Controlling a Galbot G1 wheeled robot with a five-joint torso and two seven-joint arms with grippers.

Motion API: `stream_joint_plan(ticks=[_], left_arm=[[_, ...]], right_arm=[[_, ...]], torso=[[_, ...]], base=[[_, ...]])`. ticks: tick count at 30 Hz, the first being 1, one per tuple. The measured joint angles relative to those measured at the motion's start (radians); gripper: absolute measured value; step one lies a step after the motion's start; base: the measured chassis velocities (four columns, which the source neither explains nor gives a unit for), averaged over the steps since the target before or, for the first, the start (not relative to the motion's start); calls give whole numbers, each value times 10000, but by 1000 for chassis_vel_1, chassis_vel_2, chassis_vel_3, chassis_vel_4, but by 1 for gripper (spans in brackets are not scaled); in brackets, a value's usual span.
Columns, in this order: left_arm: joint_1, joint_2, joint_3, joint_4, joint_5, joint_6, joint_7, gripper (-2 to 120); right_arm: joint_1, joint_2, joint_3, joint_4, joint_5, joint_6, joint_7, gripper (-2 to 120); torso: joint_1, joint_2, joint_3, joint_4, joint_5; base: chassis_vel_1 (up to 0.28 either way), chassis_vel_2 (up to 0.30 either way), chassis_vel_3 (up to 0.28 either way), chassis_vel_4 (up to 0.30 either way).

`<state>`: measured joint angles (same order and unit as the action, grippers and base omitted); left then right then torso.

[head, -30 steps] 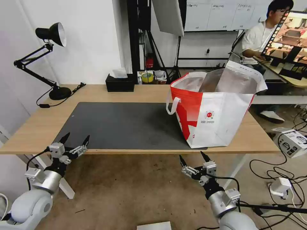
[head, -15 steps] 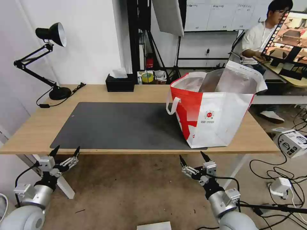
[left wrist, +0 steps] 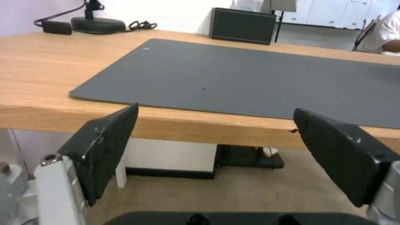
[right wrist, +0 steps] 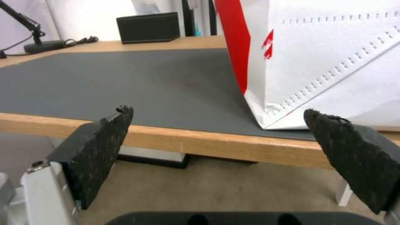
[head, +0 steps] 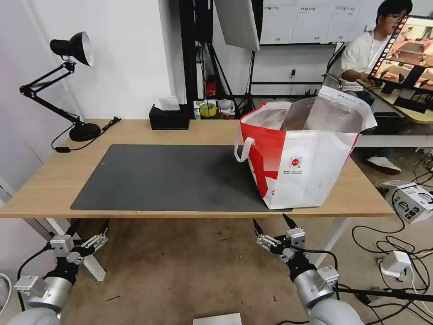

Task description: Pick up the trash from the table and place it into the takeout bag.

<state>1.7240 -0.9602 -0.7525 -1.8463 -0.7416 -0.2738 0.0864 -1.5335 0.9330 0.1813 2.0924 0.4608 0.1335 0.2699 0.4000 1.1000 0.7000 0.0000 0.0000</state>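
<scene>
Head view, from my left to my right: my left end effector [head: 89,229] hangs just off the front edge of the table [head: 49,180], near its white leg, fingers spread wide and holding nothing. On the table above it lies the dark grey mat [head: 171,176], and I see no bowl, tray, wrapped ball or tissue on it; the surface I can make out carries a black desk lamp [head: 67,81] at the far left and a black tissue box [head: 169,117] at the back edge. Further right stands the takeout bag [head: 302,158], upright on the right end of the mat, mouth open with foil lining showing, so I judge the trash may already be inside, though I cannot see into it. My right end effector [head: 272,222] sits off the table edge just in front of the bag, also wide open and empty.

Risks, as I judge them: both end effectors are just in front of the table's lip, so reaching forward with either too low would strike the wooden edge. On the right, a forward reach could catch the bag's near corner or its loop handle [head: 242,149] and drag or tip it, since the soft tote stands close to the front edge. Mistaking the tissue box for trash would be another error.
</scene>
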Motion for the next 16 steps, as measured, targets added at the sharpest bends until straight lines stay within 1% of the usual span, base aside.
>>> stream_joint_plan(ticks=[16], left_arm=[[-21,7,12,-12,-1,12,-8,100]], right_arm=[[0,0,0,0,0,0,0,100]], torso=[[1,0,0,0,0]], base=[[0,0,0,0]])
